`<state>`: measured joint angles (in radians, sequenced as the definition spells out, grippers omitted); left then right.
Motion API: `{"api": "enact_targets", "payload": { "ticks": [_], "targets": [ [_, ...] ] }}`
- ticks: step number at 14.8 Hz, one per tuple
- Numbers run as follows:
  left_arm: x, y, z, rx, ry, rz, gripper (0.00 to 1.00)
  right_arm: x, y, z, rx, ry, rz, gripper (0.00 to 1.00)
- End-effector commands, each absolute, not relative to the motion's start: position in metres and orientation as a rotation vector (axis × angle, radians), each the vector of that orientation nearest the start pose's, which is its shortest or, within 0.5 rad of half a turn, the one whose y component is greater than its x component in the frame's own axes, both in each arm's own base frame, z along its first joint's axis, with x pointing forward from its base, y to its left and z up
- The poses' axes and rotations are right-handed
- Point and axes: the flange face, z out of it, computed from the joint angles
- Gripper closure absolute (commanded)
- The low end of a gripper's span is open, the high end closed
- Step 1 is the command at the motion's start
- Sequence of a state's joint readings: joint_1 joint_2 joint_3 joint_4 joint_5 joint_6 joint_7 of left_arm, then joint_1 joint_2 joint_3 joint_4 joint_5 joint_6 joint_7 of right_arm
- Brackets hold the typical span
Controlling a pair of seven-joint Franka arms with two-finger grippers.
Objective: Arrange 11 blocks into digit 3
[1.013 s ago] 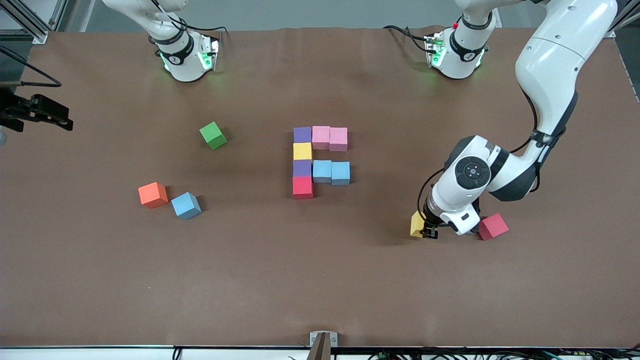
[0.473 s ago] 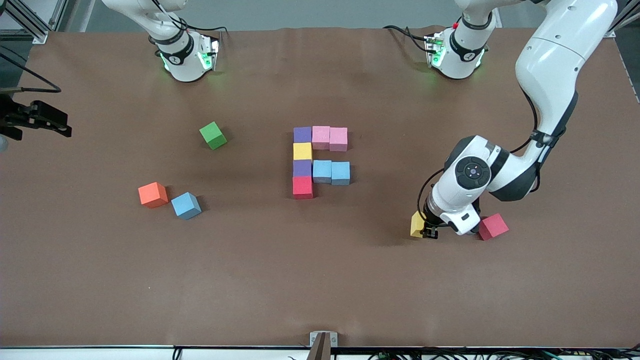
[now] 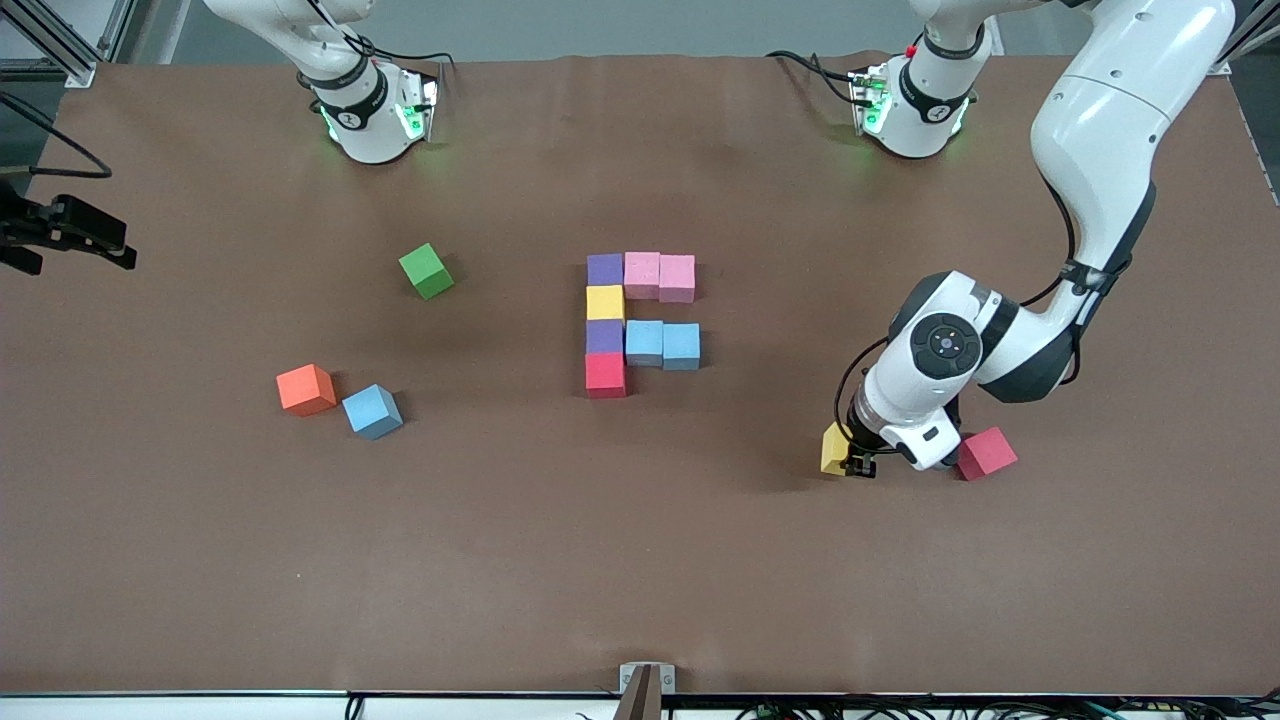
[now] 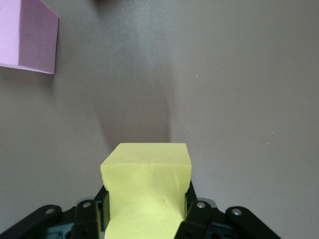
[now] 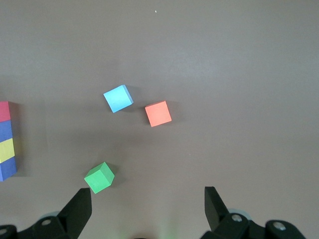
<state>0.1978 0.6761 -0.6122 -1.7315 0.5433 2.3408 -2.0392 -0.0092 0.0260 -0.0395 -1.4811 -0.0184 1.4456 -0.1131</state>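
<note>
Fingers of the left gripper [image 3: 850, 462] clamp a yellow cube [image 3: 834, 447]; it is already lifted, held still above the table; the right gripper [image 5: 148, 205], wide open, waits.

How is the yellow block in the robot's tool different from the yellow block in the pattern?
The loose yellow block is gripped in the left tool, apart from other blocks; the pattern's yellow block sits on the table, wedged between two purple blocks. Both look the same size and colour.
</note>
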Motion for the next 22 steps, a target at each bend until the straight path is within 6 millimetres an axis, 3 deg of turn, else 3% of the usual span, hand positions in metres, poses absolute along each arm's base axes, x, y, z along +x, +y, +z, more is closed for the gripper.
{"api": "enact_targets", "payload": {
  "ticks": [1, 11, 17, 22],
  "targets": [
    [0.639, -0.224, 0.255, -2.468, -2.060, -0.087, 0.59, 0.533, -0.029, 0.640, -3.139, -0.120, 0.075, 0.00],
    [0.640, -0.225, 0.256, -2.470, -2.059, -0.088, 0.59, 0.532, -0.031, 0.644, -3.138, -0.161, 0.032, 0.00],
    [0.640, -0.225, 0.256, -2.470, -2.059, -0.088, 0.59, 0.511, -0.039, 0.646, -3.136, -0.140, 0.024, 0.00],
    [0.640, -0.223, 0.259, -2.466, -2.065, -0.092, 0.59, 0.512, -0.038, 0.648, -3.147, -0.151, 0.017, 0.00]
  ]
}}
